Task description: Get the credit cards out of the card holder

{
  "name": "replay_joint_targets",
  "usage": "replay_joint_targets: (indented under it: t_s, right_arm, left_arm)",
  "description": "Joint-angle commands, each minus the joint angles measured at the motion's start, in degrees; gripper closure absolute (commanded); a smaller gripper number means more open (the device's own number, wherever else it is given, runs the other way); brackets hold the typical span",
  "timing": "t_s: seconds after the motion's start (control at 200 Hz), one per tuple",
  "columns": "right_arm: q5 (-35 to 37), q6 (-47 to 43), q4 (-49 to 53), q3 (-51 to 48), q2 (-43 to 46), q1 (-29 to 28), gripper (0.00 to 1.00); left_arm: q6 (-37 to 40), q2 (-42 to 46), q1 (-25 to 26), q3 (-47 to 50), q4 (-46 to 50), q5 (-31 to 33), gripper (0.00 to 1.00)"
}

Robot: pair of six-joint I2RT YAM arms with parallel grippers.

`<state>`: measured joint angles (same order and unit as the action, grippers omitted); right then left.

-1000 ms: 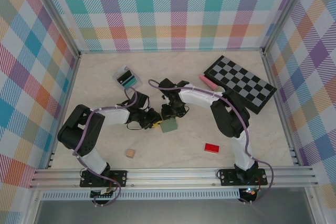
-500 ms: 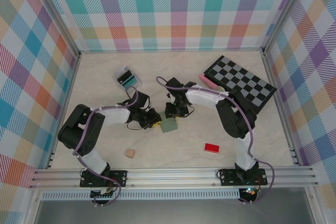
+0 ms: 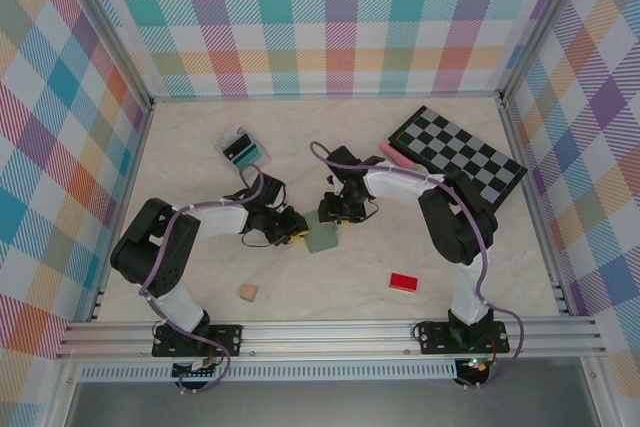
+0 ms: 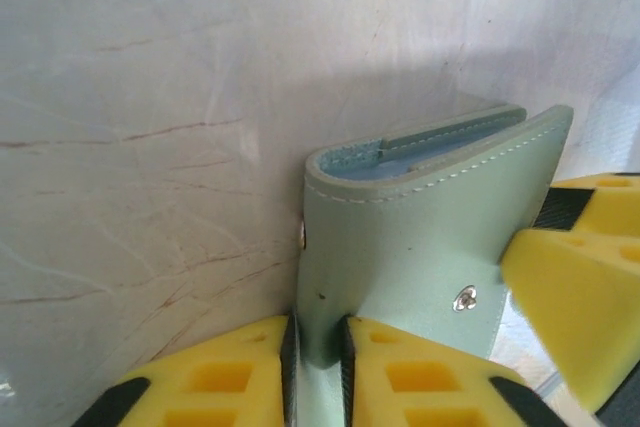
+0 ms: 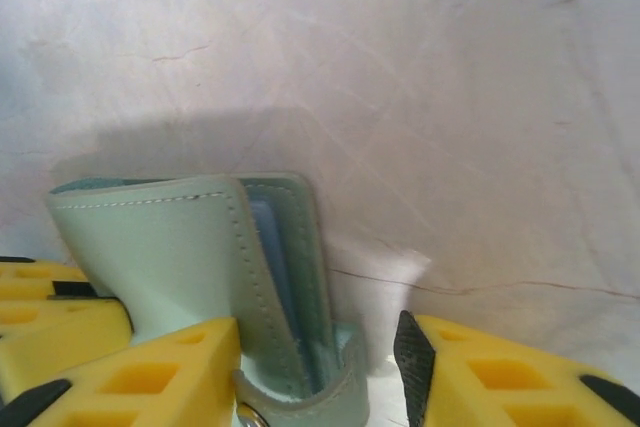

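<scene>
The pale green card holder stands on edge mid-table, partly unfolded. My left gripper is shut on its left edge; the two yellow fingers pinch one leaf of the card holder. My right gripper sits just behind it, open. In the right wrist view the card holder and its clasp tab lie between my right gripper's fingers, with a gap to the right pad. A blue card edge shows inside the fold. A teal and a dark credit card lie at the back left.
A black-and-grey checkered board lies at the back right with a pink piece by its near corner. A red block and a small wooden cube sit toward the front. Plaid walls enclose the table.
My right gripper has shifted a little to the right and its jaws have stayed as open as before. The left gripper and the card holder have stayed put.
</scene>
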<state>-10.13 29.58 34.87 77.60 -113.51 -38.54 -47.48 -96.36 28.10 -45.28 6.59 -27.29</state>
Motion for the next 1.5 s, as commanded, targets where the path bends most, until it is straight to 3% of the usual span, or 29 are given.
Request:
replay_joint_targets:
  t_s: [0.0,0.105,0.615,1.095,1.255,1.495]
  right_arm:
    - [7.0,-1.3,4.7,0.5,2.6,0.3,0.51]
    - [12.0,-1.3,8.9,2.4,1.5,-0.2,0.51]
    - [7.8,-0.6,8.1,3.4,0.4,-1.5,0.63]
    - [8.9,0.6,12.8,6.2,5.9,-2.1,0.99]
    - [10.1,0.4,14.0,9.2,8.9,-3.3,1.00]
    - [5.7,0.6,13.0,14.2,7.6,-6.5,1.00]
  left_arm:
    - [0.6,-0.6,0.4,-2.2,7.5,4.3,0.66]
    - [0.4,1.3,0.4,-5.0,11.0,6.0,0.57]
    - [3.2,11.7,-0.3,-7.3,25.0,22.2,0.31]
    - [3.2,22.6,-4.6,-2.7,29.1,29.4,0.00]
    - [3.3,26.5,-6.6,-0.7,30.6,30.4,0.00]
    - [4.2,29.1,-8.4,1.1,31.8,30.1,0.00]
